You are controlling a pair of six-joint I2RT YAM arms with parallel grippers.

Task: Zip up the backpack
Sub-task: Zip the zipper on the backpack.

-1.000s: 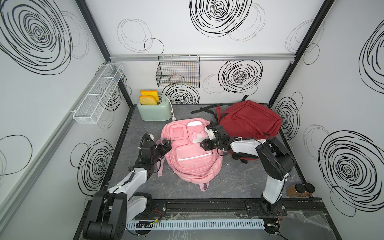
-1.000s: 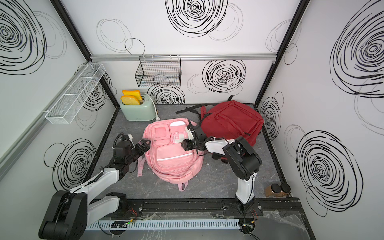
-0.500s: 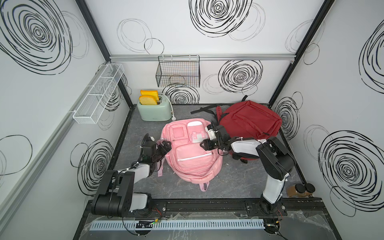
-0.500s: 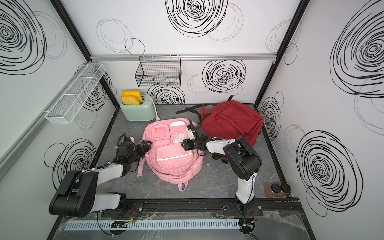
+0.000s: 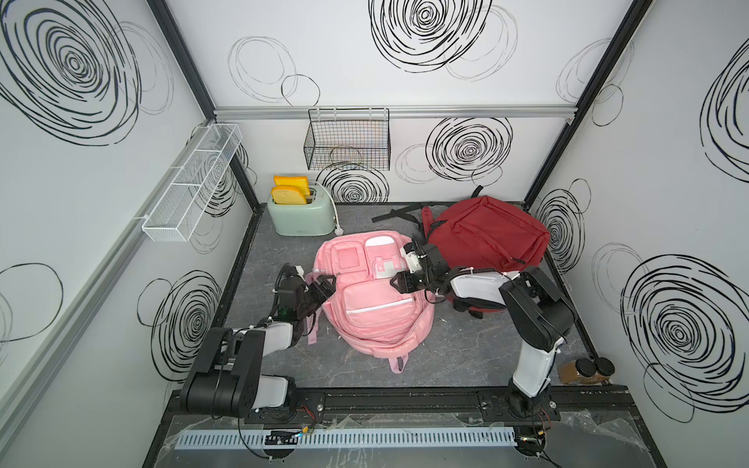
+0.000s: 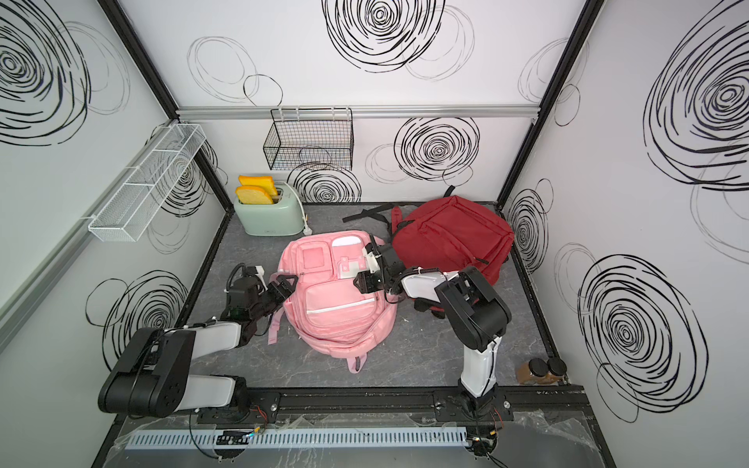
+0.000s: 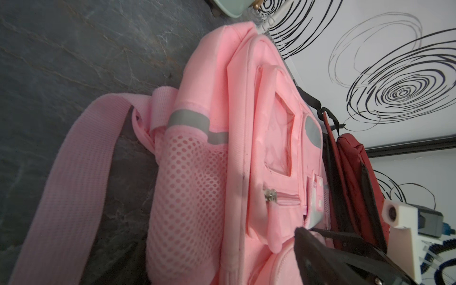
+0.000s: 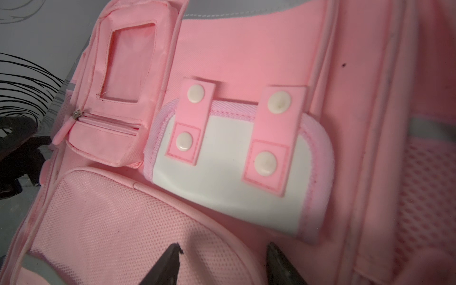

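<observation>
Now, both jaws parted, pink backpack (image 5: 381, 312) between

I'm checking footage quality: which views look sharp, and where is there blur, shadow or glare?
Both top views: evenly lit, sharp on the pink backpack, no glare. Left wrist view: zipper pull sharp, near strap soft. Right wrist view: white flap crisp, right hand dark and blurred at the edge.

Both arms low, reaching inward — left tool (image 5: 326, 285) and right tool (image 5: 399, 284) parted.
</observation>
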